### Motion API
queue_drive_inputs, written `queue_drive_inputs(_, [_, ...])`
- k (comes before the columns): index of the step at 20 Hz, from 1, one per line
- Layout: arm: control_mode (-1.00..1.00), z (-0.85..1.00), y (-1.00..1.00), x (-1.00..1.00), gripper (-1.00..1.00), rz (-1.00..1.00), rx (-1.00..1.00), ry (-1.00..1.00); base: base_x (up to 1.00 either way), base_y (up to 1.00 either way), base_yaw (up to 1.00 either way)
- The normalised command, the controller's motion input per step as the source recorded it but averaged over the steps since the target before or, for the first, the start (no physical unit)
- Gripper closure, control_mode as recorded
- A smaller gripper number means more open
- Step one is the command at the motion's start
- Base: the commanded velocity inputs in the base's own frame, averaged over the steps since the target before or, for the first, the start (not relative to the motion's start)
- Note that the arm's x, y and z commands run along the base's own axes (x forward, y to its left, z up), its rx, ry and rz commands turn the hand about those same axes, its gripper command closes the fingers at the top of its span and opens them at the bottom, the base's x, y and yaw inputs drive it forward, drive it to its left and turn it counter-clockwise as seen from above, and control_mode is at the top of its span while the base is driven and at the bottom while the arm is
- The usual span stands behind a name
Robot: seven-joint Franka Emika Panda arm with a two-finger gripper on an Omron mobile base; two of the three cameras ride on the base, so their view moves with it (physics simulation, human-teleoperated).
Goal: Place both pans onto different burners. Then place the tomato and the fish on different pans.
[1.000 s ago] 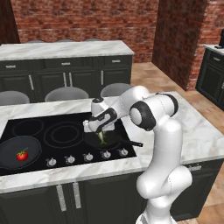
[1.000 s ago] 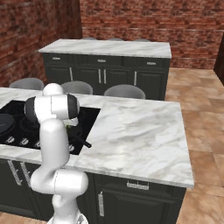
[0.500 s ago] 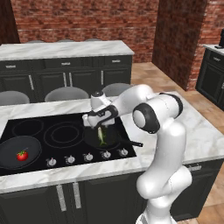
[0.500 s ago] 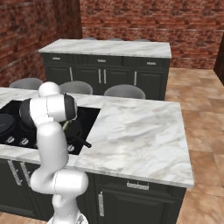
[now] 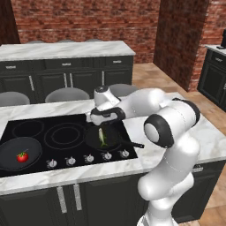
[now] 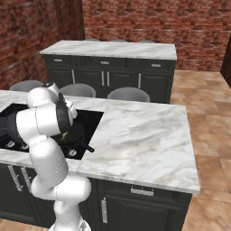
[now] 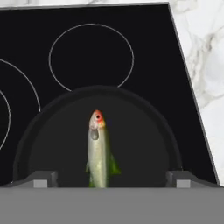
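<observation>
Two black pans sit on the glass cooktop [image 5: 48,121]. The left pan [image 5: 11,150] holds the red tomato [image 5: 22,156]. In the right pan [image 5: 114,142] the greenish-silver fish [image 5: 102,137] lies flat, its handle pointing right toward the counter. My gripper [image 5: 104,123] hovers just above this pan, open, touching nothing. Seen from the hand, the fish [image 7: 99,151] lies lengthwise in the pan [image 7: 144,140] with its orange head away from me, between the spread tips of my gripper [image 7: 111,180]. A bare burner [image 7: 91,57] lies beyond the pan. The pan's handle [image 6: 83,145] pokes out past my arm.
Two more burner rings [image 5: 65,134] lie between the pans and at the back left. Silver knobs [image 5: 88,158] line the cooktop's front edge. Marble counter [image 6: 144,135] stretches to the right. Grey stools [image 5: 66,95] and a second island [image 5: 66,50] stand behind.
My jaws have gone from shut on the fish to wide open. The fish now lies in the right pan and the hand has risen slightly.
</observation>
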Motion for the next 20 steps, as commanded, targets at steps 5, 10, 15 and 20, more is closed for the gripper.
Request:
queue_drive_inputs(5, [-1.0, 0.13, -0.37, -0.65, -1.0, 0.0, 0.0, -0.1, 0.0, 0.0, 0.0])
queue_drive_inputs(10, [-1.0, 0.05, -0.31, -0.59, -1.0, 0.0, 0.0, -0.07, 0.0, 0.0, 0.0])
queue_drive_inputs(15, [-1.0, 0.17, -0.37, -0.31, -1.0, 0.0, 0.03, -0.04, 0.0, 0.0, 0.0])
queue_drive_inputs(20, [-1.0, 0.14, -0.44, -0.01, -1.0, 0.0, 0.0, 0.0, 0.0, 0.0, 0.0])
